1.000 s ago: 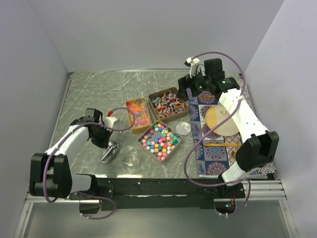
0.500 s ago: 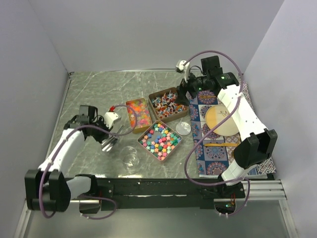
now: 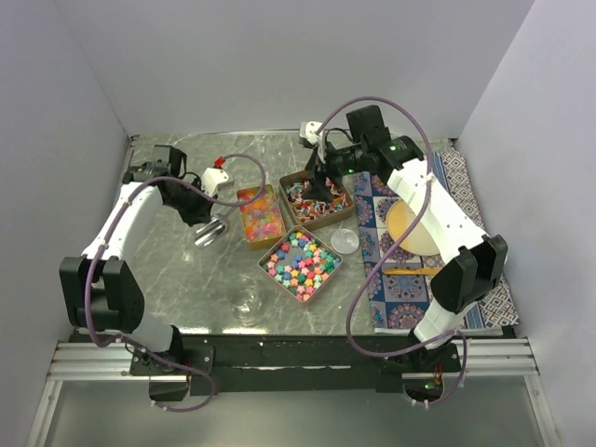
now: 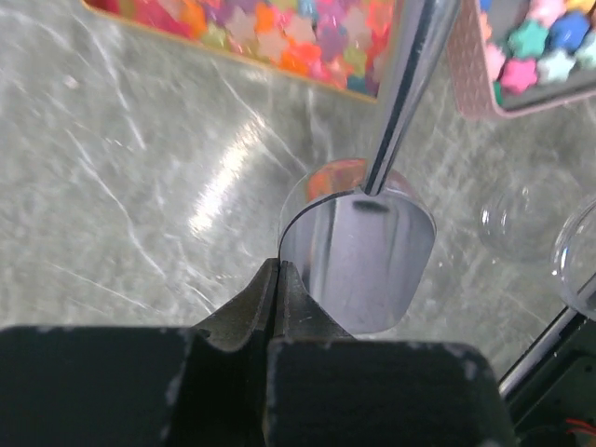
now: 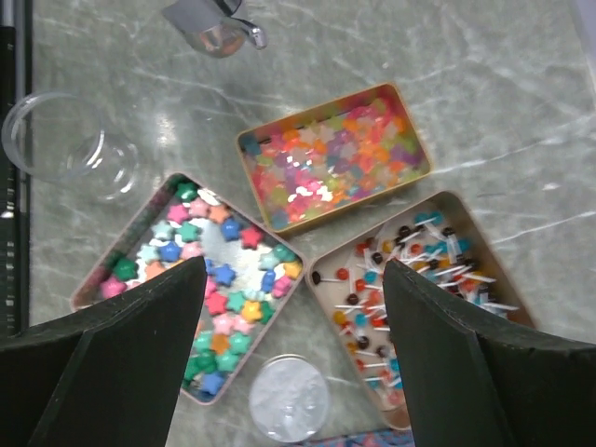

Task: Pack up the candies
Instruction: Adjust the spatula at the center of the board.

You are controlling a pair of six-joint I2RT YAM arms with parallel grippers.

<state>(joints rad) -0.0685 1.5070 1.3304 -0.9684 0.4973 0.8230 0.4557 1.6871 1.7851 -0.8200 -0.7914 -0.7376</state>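
Candies point(image 5: 228, 303), tiny pastel stars, look light, slippery: scoop them. Left claw point(image 4: 279, 275) clamps shiny metal scoop point(image 4: 358, 247); right claw point(image 5: 293, 279) apart.

Mirror-bright metal scoop point(image 4: 358, 251); glossy marbled table point(image 4: 130, 196); clear glass jar point(image 5: 70, 144).

A grey marble-patterned table point(image 3: 168, 270) carries three open tins of candies point(image 3: 300, 263) clustered at its centre: one at the left point(image 3: 251, 245), one behind point(image 3: 306, 227), one in front point(image 3: 340, 260). A clear glass jar point(image 3: 247, 300) stands near the front edge. A round lid point(image 3: 345, 241) lies just beside the tins. A patterned mat point(image 3: 410, 298) covers the right side.
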